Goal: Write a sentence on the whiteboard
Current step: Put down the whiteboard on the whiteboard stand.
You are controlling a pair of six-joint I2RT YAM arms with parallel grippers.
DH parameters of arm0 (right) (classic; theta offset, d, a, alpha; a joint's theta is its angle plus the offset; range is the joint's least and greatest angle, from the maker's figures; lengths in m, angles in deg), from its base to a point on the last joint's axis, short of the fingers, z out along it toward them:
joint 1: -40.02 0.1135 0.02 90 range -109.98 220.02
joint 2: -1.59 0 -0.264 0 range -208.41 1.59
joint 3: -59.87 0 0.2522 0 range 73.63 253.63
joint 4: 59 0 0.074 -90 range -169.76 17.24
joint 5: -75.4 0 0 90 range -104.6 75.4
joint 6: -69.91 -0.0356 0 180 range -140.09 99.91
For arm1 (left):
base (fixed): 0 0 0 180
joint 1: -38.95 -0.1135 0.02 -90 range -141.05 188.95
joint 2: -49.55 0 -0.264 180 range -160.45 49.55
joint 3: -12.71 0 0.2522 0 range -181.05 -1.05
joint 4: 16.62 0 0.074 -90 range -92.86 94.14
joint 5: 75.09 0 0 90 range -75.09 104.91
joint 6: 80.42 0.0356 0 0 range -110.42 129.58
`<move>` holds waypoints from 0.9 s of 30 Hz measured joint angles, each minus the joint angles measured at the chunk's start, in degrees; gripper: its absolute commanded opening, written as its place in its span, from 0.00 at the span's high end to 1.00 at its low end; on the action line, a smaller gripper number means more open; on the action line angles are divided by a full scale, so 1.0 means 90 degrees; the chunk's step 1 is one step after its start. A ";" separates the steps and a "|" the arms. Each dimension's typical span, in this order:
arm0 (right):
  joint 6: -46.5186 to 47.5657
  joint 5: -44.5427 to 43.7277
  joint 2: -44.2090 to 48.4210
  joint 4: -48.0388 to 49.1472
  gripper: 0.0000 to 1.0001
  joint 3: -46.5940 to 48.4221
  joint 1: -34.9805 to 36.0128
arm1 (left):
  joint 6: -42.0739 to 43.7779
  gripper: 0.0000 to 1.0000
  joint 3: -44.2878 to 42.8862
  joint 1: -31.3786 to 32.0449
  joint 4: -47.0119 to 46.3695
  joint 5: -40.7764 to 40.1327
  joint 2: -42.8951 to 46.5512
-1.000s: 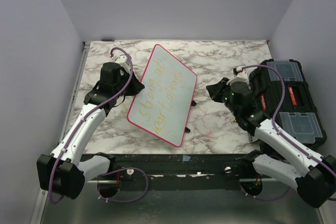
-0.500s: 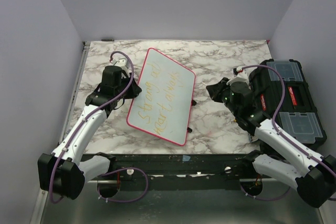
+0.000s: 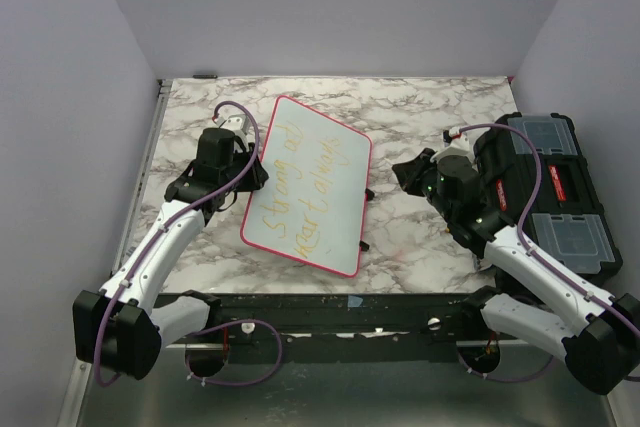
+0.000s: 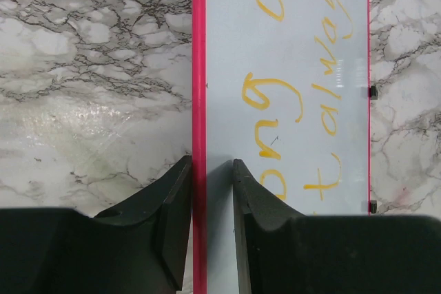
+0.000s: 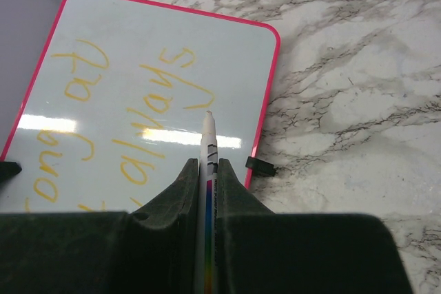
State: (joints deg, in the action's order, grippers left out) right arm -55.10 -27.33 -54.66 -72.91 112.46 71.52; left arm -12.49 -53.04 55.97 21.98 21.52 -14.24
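Since a second ago the whiteboard [image 3: 338, 237] has dropped from its raised tilt and now lies lower on the marble table [image 3: 420, 107], its top corner further left than before; the left gripper [image 4: 211, 164] has loosened over the same span. We see that gripper at the board's left long edge, its jaws parted and straddling the red-pink rim [image 4: 198, 67]; one of its fingers [image 4: 172, 197] sits just beside the rim on the marble side, the other over the pale surface with a clear gap, so the board is released rather than pinched. The whiteboard rests left of centre on the table, turned at a slant, its small black feet [image 3: 368, 194] along the right edge. The sentence [image 3: 300, 187] runs in two yellow-orange cursive lines down the board; we read roughly "Strong at" and "heart always". The right gripper [image 5: 208, 166] is clenched on a white marker [image 5: 209, 146] with a rainbow stripe; the tip points toward the board's right side, and from overhead that gripper hangs over the marble just right of the board, apart from it. A black toolbox [image 3: 555, 192] sits at the table's right edge.
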 measured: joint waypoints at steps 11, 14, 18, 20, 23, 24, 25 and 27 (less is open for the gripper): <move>-0.0005 0.0005 -0.0029 0.0000 0.99 -0.0002 0.0000 | 0.0117 0.57 0.0005 0.0073 0.0245 -0.0039 -0.0056; -0.0005 0.0005 -0.0029 -0.0002 0.99 -0.0002 0.0000 | 0.0121 0.55 0.0005 0.0083 0.0325 -0.0070 -0.0056; -0.0005 0.0005 -0.0029 -0.0002 0.99 -0.0002 0.0000 | 0.0121 0.51 0.0005 0.0083 0.0384 -0.0109 -0.0056; -0.0007 0.0005 -0.0029 -0.0002 0.99 -0.0002 0.0000 | 0.0119 0.51 0.0005 0.0083 0.0410 -0.0143 -0.0046; -0.0007 0.0005 -0.0029 -0.0005 0.99 -0.0002 0.0000 | 0.0126 0.45 0.0005 0.0083 0.0457 -0.0245 -0.0029; -0.0005 0.0005 -0.0029 -0.0007 0.99 -0.0002 0.0000 | 0.0138 0.43 0.0000 0.0085 0.0488 -0.0289 -0.0027; -0.0007 0.0005 -0.0029 -0.0007 0.99 -0.0002 0.0000 | 0.0141 0.42 -0.0005 0.0085 0.0512 -0.0328 -0.0027; -0.0007 0.0005 -0.0029 -0.0010 0.99 -0.0002 0.0000 | 0.0155 0.39 -0.0010 0.0085 0.0568 -0.0386 -0.0012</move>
State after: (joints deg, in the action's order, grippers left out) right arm -55.16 -27.29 -54.92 -72.99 112.44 71.52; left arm -11.09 -53.12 56.73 27.10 18.05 -14.35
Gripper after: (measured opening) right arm 0.117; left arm 0.563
